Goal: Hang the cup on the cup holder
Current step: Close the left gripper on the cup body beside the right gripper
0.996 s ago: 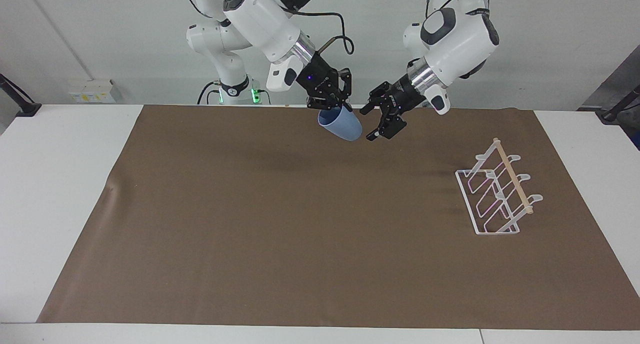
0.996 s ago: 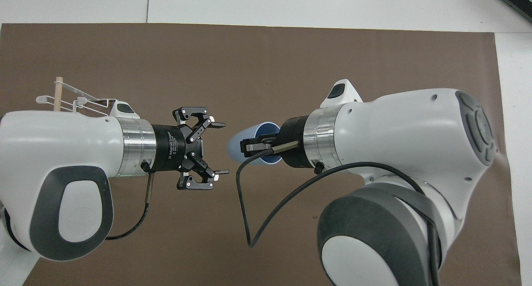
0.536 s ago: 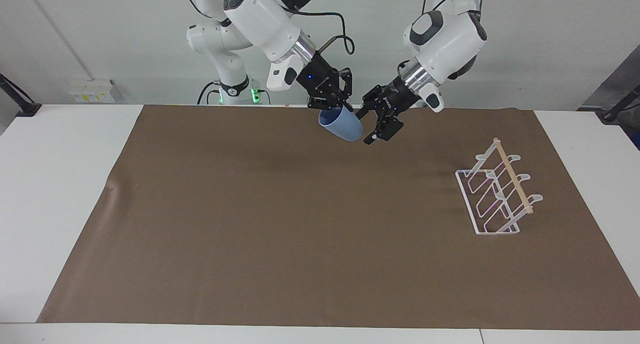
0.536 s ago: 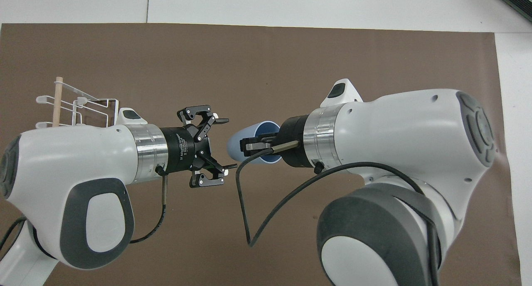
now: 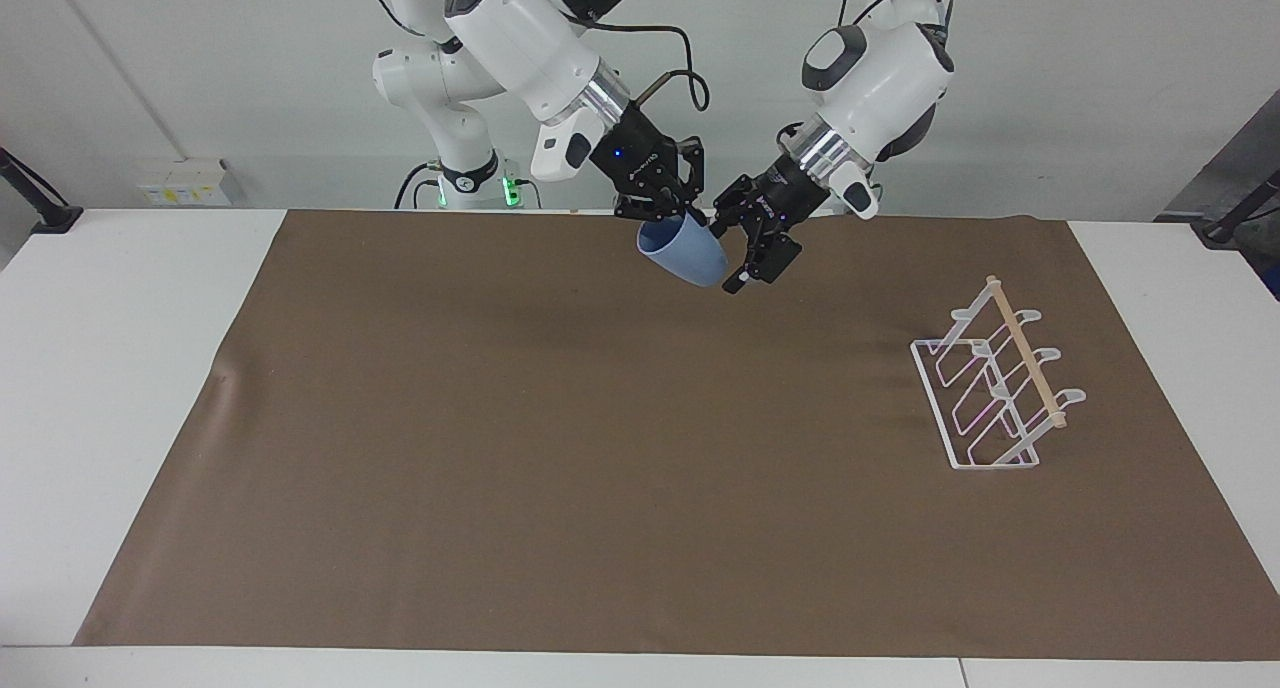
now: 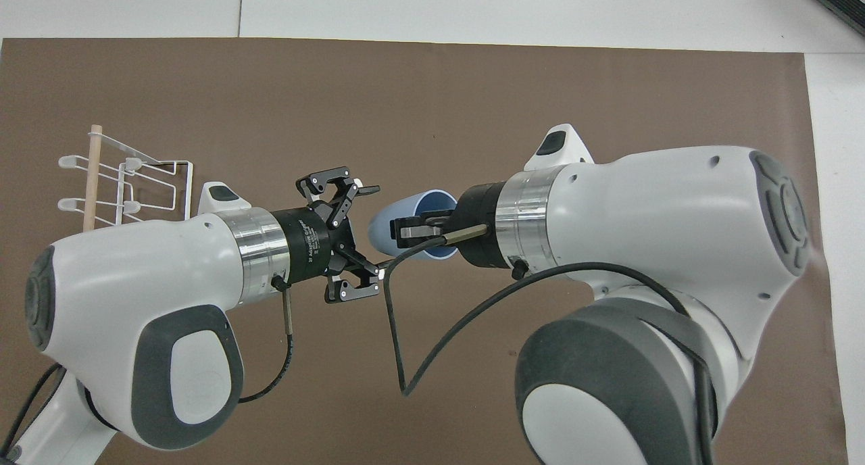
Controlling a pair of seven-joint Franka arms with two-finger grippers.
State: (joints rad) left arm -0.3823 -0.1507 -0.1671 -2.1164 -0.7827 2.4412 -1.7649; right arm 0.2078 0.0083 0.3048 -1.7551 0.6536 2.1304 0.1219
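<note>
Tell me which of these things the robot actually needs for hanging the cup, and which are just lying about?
Needed:
- cup, held up in the shut right gripper
- cup holder, toward the left arm's end
- open left gripper, beside the cup

Just there:
- brown mat
- white table

Both views are brightly and evenly lit, seemingly by diffuse light from above. Shadows are soft: a faint dark smudge lies on the brown mat point(image 5: 640, 448) below the right hand point(image 5: 668, 208) and the left hand point(image 5: 737, 258), and a thin pale shadow lies beside the cup holder point(image 5: 995, 383). The white arm shells show mild sheen without harsh glare. Focus is crisp throughout, with no visible motion blur. The white tabletop point(image 5: 120, 368) looks slightly washed out.
</note>
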